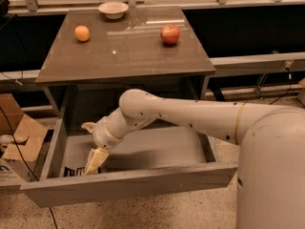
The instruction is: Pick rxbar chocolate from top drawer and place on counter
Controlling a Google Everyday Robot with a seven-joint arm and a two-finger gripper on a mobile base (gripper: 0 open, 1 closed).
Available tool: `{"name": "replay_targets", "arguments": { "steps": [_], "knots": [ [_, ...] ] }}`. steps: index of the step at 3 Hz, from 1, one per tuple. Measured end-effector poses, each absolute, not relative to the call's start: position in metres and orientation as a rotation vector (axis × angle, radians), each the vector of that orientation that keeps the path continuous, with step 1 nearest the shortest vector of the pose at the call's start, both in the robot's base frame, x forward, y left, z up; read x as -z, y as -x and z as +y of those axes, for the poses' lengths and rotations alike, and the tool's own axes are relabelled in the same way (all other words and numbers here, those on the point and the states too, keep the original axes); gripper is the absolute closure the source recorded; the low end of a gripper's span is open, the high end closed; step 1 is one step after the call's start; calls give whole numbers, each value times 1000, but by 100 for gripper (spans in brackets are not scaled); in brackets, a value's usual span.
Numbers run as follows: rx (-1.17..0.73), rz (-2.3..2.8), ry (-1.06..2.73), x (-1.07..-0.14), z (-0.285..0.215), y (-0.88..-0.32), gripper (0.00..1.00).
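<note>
So the wide shallow grey drawer [128, 187] is pulled right out from under the glossy grey-brown square bench [124, 51]. The robot's white arm [190, 116] reaches in from the right, across the open box. The gripper [90, 149] is down in the left front part of the drawer. Its two tan fingers [95, 160] look spread apart: one sticks up and to the left, the other points down at the drawer floor. Nothing is between them.

The black-wrapped snack bar with white lettering [72, 171] lies flat in the front left corner of the drawer, tucked against the front panel. The lower finger's tip is just beside it, but I can't tell if they touch. The front panel hides part of the wrapper.

Count on the bench top:
- one orange [82, 33], on the left
- one red apple [170, 34], on the right
- one pale shallow bowl [113, 9], at the back edge

They sit well apart from each other.

On the floor to the left there's one brown cardboard box [21, 142], with black cables [14, 142] trailing past it.
</note>
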State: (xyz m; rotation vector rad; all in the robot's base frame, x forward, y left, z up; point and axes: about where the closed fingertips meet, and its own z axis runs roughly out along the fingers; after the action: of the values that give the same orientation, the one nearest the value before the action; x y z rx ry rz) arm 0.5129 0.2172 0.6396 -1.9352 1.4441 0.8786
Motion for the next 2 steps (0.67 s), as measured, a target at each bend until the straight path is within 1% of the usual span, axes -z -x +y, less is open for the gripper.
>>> {"name": "replay_targets", "arguments": {
  "steps": [2],
  "knots": [
    [-756, 1481, 1954, -627, 217, -501, 0]
  ]
}}
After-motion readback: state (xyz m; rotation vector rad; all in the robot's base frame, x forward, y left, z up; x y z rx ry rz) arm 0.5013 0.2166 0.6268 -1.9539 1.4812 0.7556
